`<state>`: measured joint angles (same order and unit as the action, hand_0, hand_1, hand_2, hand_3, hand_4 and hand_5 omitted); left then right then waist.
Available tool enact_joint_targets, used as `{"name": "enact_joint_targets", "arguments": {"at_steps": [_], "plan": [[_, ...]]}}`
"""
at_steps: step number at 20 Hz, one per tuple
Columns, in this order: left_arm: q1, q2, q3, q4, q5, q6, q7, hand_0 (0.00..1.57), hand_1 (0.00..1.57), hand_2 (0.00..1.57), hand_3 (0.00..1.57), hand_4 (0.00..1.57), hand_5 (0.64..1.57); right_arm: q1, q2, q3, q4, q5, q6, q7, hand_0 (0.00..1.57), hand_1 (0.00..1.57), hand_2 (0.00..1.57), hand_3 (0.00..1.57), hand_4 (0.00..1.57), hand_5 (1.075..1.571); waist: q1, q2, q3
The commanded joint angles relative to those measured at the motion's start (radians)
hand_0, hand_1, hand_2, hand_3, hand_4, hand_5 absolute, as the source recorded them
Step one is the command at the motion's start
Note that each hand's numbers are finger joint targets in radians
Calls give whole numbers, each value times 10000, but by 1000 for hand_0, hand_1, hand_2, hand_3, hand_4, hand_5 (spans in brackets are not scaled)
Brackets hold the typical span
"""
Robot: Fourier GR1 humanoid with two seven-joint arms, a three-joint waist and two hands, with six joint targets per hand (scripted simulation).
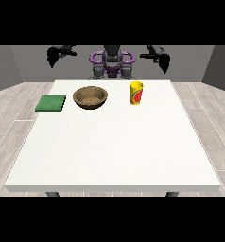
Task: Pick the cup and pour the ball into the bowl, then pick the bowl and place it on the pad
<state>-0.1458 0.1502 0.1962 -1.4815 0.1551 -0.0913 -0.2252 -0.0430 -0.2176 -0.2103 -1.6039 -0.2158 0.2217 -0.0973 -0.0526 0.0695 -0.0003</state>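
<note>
A yellow cup (136, 93) with a red mark stands upright on the far part of the white table (114, 146). To its left sits a brown wooden bowl (90, 97). A flat green pad (51, 103) lies near the table's left edge. The ball does not show. The hand at the view's right (163, 61) hangs raised beside the robot, well above and behind the cup. The hand at the view's left (53, 56) is raised likewise, above and behind the pad. Neither hand holds anything.
The robot's torso (112, 64) stands behind the table's far edge. A wide stretch of bare white tabletop runs from the objects to the near edge. Wooden floor surrounds the table.
</note>
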Motion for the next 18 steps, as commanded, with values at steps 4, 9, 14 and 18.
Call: {"name": "enact_joint_targets", "arguments": {"at_steps": [4,9,14,18], "plan": [[58,-1255,-655,1964,-1335,1050,-2425,0,0,0,0,0,1519,-175,-23,12,393,129,324,-575,0,0,0,0,0,1571,-380,491,0],[-1457,-926,146,4267,-1240,1185,-4484,0,0,0,0,0,1528,-1139,-422,-309,411,-136,547,-780,0,0,0,0,0,1570,-872,1743,-5],[-2142,-983,134,5901,-1361,1521,-4956,0,0,0,0,0,1517,-920,-169,-266,1581,227,660,-1538,0,0,0,0,0,1570,-521,1398,0],[-2699,-667,211,6795,-1354,1436,-5132,0,0,0,0,0,1520,-931,-311,-435,2332,284,964,-2115,0,0,0,0,0,1571,-490,1326,1]]}}
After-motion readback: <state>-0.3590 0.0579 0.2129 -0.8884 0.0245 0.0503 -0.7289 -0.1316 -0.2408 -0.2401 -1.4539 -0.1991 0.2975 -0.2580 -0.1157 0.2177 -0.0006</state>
